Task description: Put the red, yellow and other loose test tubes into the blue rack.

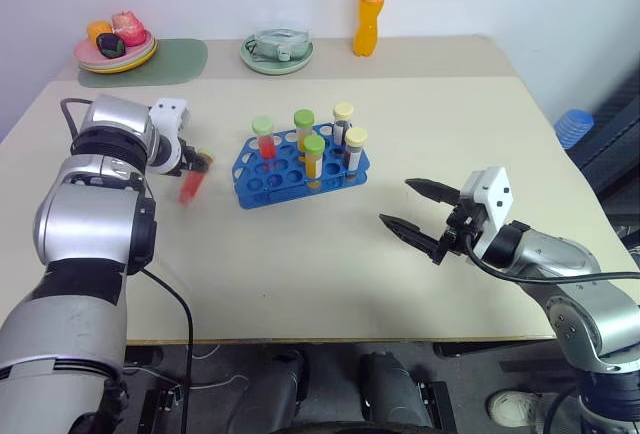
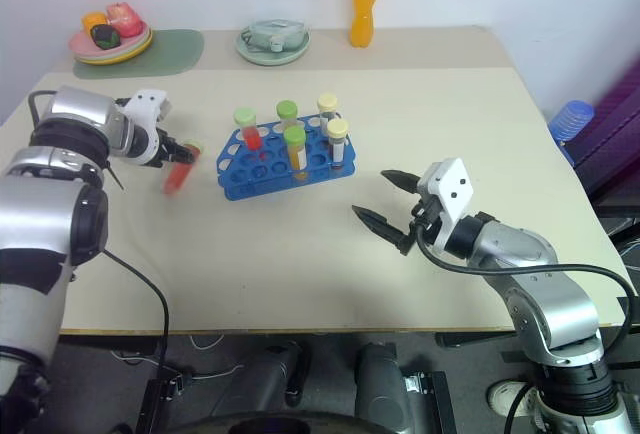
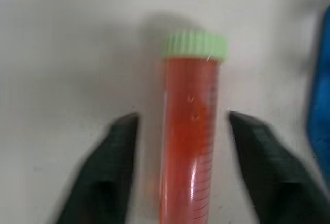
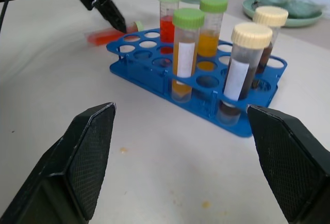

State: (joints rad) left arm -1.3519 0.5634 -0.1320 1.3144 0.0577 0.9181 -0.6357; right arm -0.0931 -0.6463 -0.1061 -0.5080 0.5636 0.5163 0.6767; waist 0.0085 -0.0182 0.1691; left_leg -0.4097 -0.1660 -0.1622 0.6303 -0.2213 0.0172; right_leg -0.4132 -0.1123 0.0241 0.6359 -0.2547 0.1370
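The left hand point(image 3: 180, 146) straddles a red test tube point(image 3: 190, 131) lying on the tabletop point(image 1: 330, 274), fingers not yet touching it, cap pointing ahead. The blue rack point(image 1: 300, 169) sits at three o'clock; the right hand point(image 1: 420, 212) waits wide open.

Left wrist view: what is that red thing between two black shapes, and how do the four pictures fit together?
This is a two-armed humanoid robot at a table. The two wide pictures come from cameras in its head, looking down over both arms. The two close pictures come from a camera on each wrist, looking along that arm's black jaws.

In the left wrist view, the left jaws stand on either side of a red test tube with a pale green cap, with gaps showing, so it is not clamped. The right jaws are open and hold nothing.

On the table stands a blue rack with five capped tubes in it. Behind it are an orange drink bottle and a pale green dish.
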